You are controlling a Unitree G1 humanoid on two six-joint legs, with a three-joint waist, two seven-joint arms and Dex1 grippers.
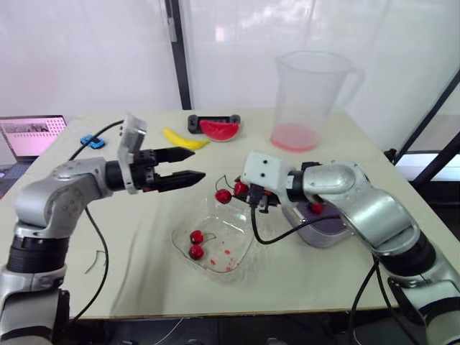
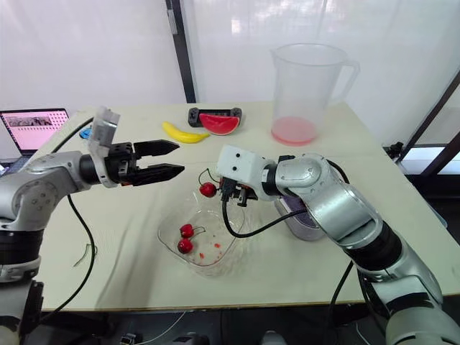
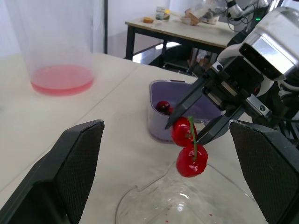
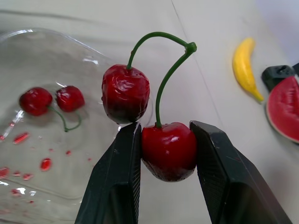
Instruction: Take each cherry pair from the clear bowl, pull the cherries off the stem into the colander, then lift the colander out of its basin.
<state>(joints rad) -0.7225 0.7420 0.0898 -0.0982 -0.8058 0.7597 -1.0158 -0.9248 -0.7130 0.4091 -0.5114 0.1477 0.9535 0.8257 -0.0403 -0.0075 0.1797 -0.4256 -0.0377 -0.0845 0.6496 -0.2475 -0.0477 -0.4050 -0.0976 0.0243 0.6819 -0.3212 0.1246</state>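
Clear bowl point(image 1: 230, 233): it is sitting just below the right gripper point(image 4: 166, 128), and one cherry pair point(image 1: 195, 244) is lying inside it, waiting for you

Right gripper: you are clamping its two fingers on one cherry of the held cherry pair point(image 3: 187, 144); the second cherry is hanging free beside the finger, joined by the green stem arching above both

Left gripper point(image 1: 199, 163): its fingers are standing apart and carrying nothing; it is pointing across at the held cherry pair, near it but not touching

Colander point(image 3: 156, 123): it is sitting in its basin behind the right gripper, on the wrist side, partly hidden by that arm; I cannot tell colander from basin here

Cherries in colander point(image 1: 316, 208): two loose cherries are showing inside; any others would be hiding under the arm

Beyond the grippers: a pitcher point(image 1: 310, 93), a banana point(image 1: 184, 139) and a watermelon slice point(image 1: 219, 129) are standing well apart from both fingertips, playing no part

Done, as I am judging it: at least one cherry is already in the colander

Step in hand: you are presenting this pair for the pull; both its cherries are on the stem

Left to do: you are facing this pull, the pair in the bowl, then the colander lift
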